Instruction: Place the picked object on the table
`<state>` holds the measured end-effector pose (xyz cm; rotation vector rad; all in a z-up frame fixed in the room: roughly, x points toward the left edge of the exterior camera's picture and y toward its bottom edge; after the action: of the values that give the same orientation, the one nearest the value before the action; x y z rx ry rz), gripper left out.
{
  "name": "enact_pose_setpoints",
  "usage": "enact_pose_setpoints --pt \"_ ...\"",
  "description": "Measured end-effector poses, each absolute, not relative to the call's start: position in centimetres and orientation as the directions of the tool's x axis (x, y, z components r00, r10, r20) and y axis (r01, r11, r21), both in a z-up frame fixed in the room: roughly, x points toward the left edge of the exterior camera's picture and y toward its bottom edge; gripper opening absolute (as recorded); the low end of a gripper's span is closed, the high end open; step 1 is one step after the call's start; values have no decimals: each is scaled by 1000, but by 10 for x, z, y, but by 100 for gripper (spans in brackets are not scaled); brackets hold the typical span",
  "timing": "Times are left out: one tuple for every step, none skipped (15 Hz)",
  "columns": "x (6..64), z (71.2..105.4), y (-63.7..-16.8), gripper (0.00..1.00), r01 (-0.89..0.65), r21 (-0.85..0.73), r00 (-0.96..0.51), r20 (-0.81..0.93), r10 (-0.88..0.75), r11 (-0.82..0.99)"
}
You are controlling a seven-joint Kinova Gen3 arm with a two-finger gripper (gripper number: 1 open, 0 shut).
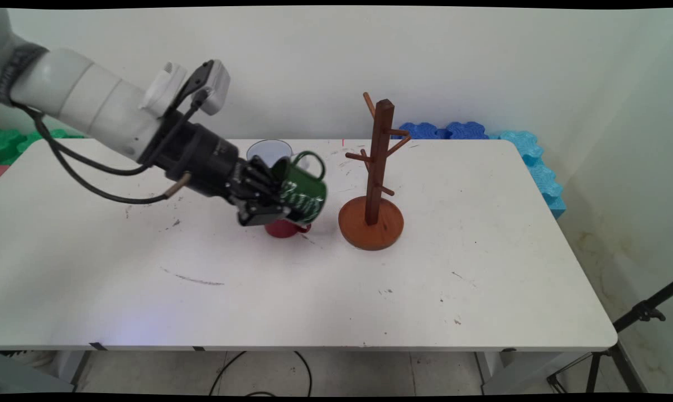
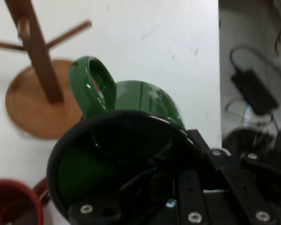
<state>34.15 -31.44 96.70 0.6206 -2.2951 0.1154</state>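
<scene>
My gripper [image 1: 283,196] is shut on a green mug [image 1: 303,188] with white markings, held tilted on its side above the table, its handle pointing up toward the wooden mug tree [image 1: 376,167]. In the hand view the green mug [image 2: 131,126] fills the middle, its dark opening toward the camera and its handle at the top left, close to the mug tree [image 2: 37,79]. A red mug [image 1: 285,228] stands on the table just below the held mug, also seen as the red mug [image 2: 11,206] at the bottom left. The tree's pegs are bare.
A pale blue-white mug [image 1: 268,151] stands behind the gripper near the table's far edge. Blue foam blocks [image 1: 481,134] lie behind the table at the right, green ones [image 1: 18,142] at the left. A tripod leg [image 1: 638,318] stands off the table's right front corner.
</scene>
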Motion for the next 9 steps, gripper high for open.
enact_pose_setpoints --pt "346 969 -314 0 -459 87 -639 659 -397 884" --pt "348 970 -314 0 -453 79 -661 638 -394 888" --pt "350 970 -314 0 -445 71 -684 617 -390 893" --pt "352 971 -314 0 -435 61 -710 591 -383 899" --pt "354 970 -315 0 -422 51 -740 558 -376 905" --pt "355 969 -315 0 -410 43 -766 527 -369 911" --pt "355 968 -315 0 -400 37 -785 501 -363 916" --pt "355 965 -316 0 -390 32 -806 471 -358 920" --pt "353 962 -317 0 -382 28 -825 441 -354 924"
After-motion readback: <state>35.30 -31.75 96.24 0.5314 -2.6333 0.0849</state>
